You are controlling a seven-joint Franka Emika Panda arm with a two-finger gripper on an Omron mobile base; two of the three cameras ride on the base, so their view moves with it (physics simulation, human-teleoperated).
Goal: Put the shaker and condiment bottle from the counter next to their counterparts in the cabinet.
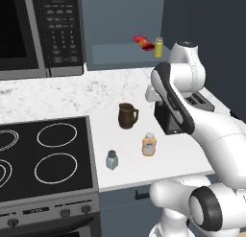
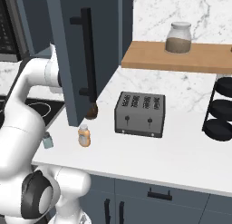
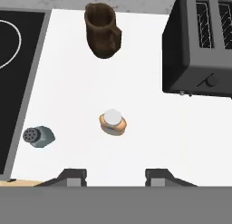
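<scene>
Hanging above the worktop [image 3: 149, 128], the gripper [image 3: 116, 175] looks straight down with the condiment bottle [image 3: 112, 122] just ahead of its two fingertips [image 3: 72, 175], a little toward the left one. The tips stand apart with only bare white surface between them; they clasp nothing and touch nothing, and the gap looks wider than the bottle's white cap.

The main risk, as I judge it, is a descent that is slightly off line: because the bottle sits ahead of the tips and not squarely between them, one finger could land on the cap or push the shoulder and tip the bottle over. A toppled bottle could roll toward the shaker [image 3: 39, 137], which lies well off to the gripper's left near the stove edge [image 3: 27, 82], or toward the worktop's front edge close behind the tips.

A brown mug [image 3: 103, 30] stands farther ahead and a dark toaster [image 3: 201, 41] ahead to the right, both clear of a straight drop.

The cabinet [image 1: 120, 56] ledge with the yellow-green jar [image 1: 158, 47] and flat red item [image 1: 142, 42] lies far beyond, so a loose grip could slip during that long lift.
</scene>
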